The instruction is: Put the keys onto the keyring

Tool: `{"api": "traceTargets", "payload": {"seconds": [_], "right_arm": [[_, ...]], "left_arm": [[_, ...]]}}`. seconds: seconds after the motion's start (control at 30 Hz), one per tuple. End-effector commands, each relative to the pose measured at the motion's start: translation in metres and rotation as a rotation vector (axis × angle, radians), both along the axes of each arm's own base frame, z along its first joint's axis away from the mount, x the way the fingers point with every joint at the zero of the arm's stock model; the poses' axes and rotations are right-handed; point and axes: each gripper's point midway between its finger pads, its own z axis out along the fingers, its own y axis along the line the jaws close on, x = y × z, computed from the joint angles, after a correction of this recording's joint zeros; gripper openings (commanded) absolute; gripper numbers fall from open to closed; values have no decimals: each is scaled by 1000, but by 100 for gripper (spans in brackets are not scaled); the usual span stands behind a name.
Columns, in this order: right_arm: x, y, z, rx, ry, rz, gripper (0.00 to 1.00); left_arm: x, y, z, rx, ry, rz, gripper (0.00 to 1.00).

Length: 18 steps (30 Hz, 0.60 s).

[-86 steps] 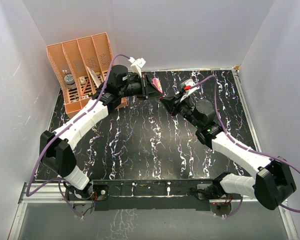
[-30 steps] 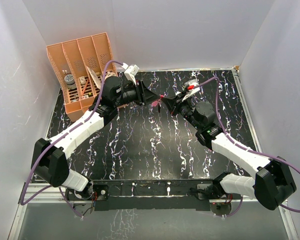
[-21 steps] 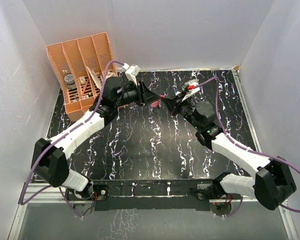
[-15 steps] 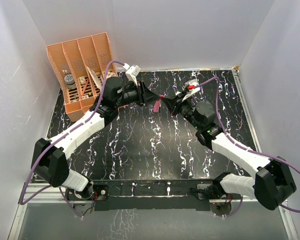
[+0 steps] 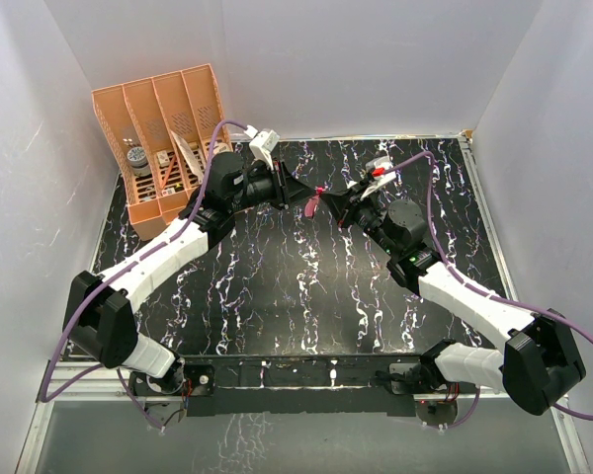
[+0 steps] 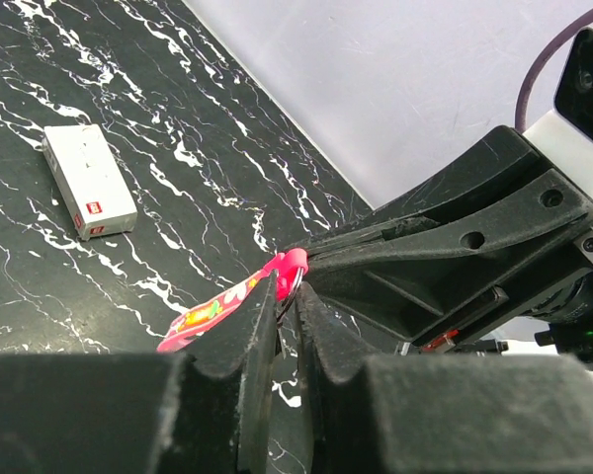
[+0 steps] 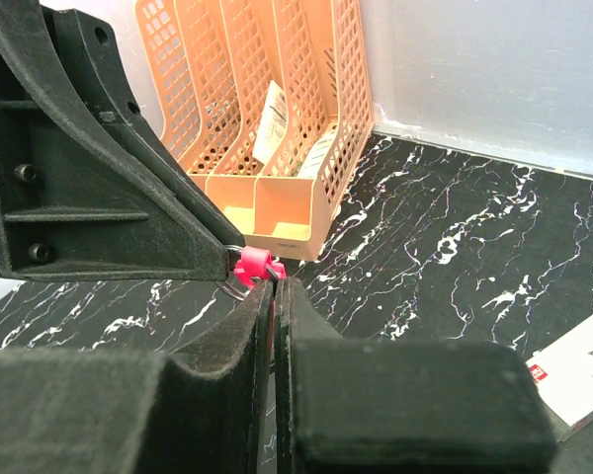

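Note:
The keyring hangs in mid-air between my two grippers, above the back of the black marble table (image 5: 277,286). Its pink tag (image 5: 311,206) dangles below the ring (image 6: 293,284). My left gripper (image 6: 280,284) has its jaws nearly together, with the ring's wire pinched between the tips; the tag (image 6: 206,318) droops to their left. My right gripper (image 7: 274,286) is shut, its tips against the tag's pink loop (image 7: 256,267), where the ring (image 7: 232,287) passes. From above, the left gripper (image 5: 302,194) and right gripper (image 5: 328,202) meet tip to tip. No keys can be seen.
An orange file organiser (image 5: 163,138) with odds and ends stands at the back left corner. A white box with a red mark (image 6: 89,194) lies flat on the table behind the right arm. White walls close in on three sides.
The left jaws have widened slightly at the ring. The pink tag has dropped from lying level between the grippers to hanging down. The right arm has stayed put.

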Motion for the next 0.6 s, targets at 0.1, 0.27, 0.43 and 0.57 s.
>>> {"api": "traceTargets", "payload": {"seconds": [0.1, 0.27, 0.43, 0.57], "right_arm": [[-4, 3, 46, 78, -90, 27, 1], [-5, 3, 46, 81, -87, 32, 5], [-8, -5, 50, 75, -88, 0, 38], [-16, -17, 58, 75, -114, -31, 41]], "left_arm": [[-1, -3, 5, 2, -46, -7, 4], [-1, -5, 5, -1, -48, -8, 0], [3, -1, 2, 26, -33, 35, 0], [8, 3, -4, 76, -2, 68, 0]]}}
